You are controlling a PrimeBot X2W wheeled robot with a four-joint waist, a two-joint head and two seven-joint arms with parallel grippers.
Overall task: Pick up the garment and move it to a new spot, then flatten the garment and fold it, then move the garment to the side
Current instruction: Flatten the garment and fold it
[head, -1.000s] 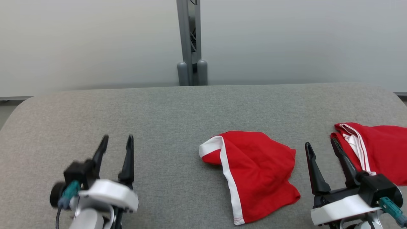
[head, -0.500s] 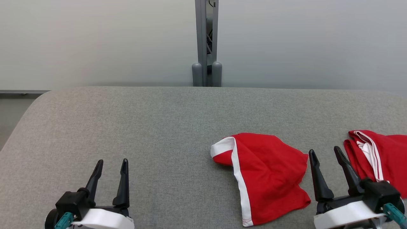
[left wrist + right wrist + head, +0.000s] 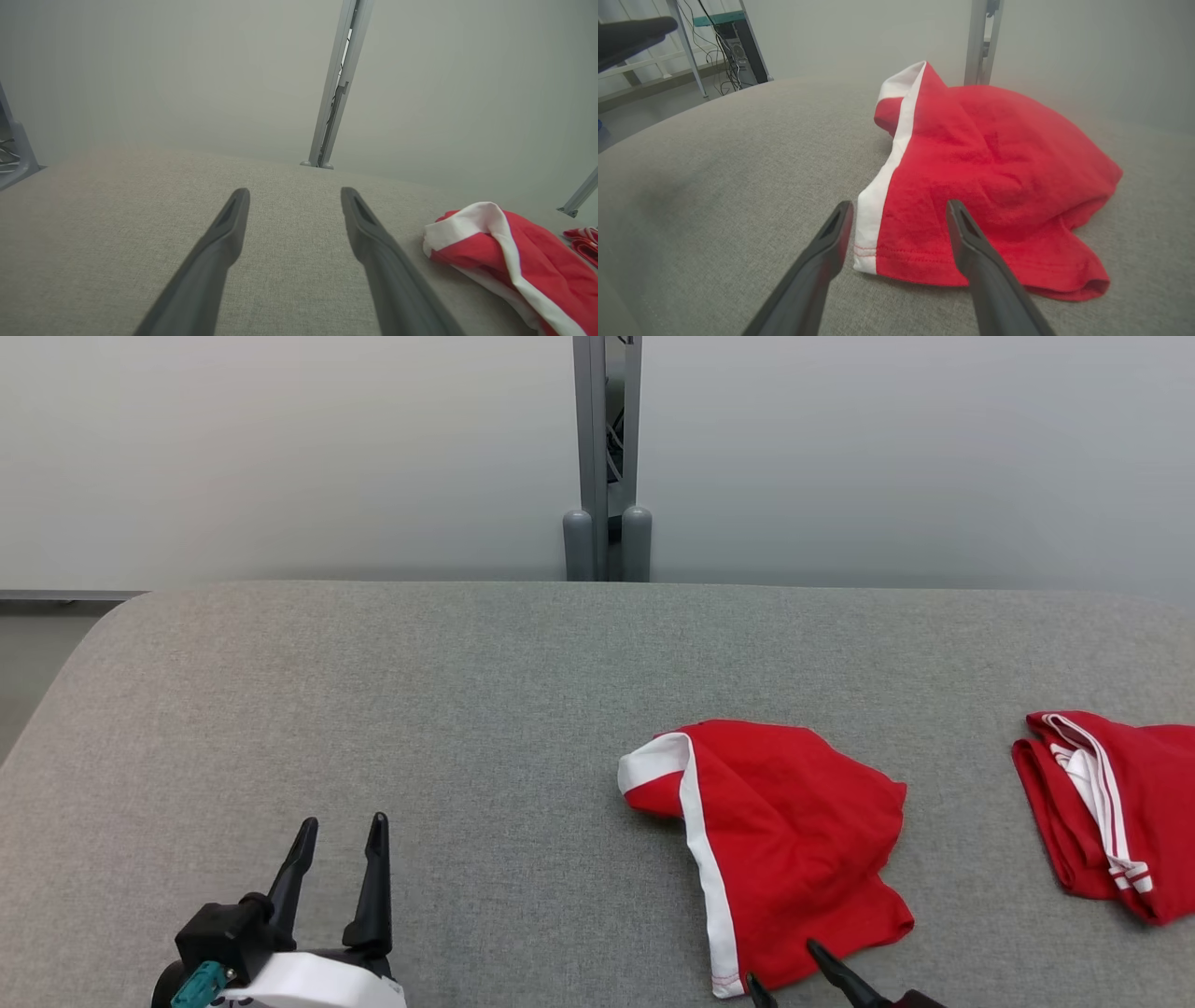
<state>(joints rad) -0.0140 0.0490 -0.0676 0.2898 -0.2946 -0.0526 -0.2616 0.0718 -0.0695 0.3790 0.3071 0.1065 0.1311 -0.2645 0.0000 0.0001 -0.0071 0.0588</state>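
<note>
Across the lower two thirds of the head view a grey padded table is seen, rounded at its far corners. Right of centre on it the garment is lying: red, crumpled, with a white band running down its left edge to the corner nearest the bottom of the frame. At the right edge of the same view a second garment, red with white stripes and looking roughly folded, is set well apart from the first.

At the lower left the left gripper is held over bare table, jaws spread wide, nothing between them, well apart from the garment. At the bottom edge, right of centre, the right gripper is shown only by its fingertips; in the right wrist view its jaws are spread wide and empty, lined up on the near hem just beside the band's stitched corner, and contact cannot be told.

Step judged: the first one, the pick-up, with nothing grasped or lifted yet; flattening, folding and setting aside are not yet done. For the next move, the right gripper would need to be lowered onto the near hem and closed on a good pinch of cloth before any lift; thin fabric could be missed if the fingers are kept too high
</note>
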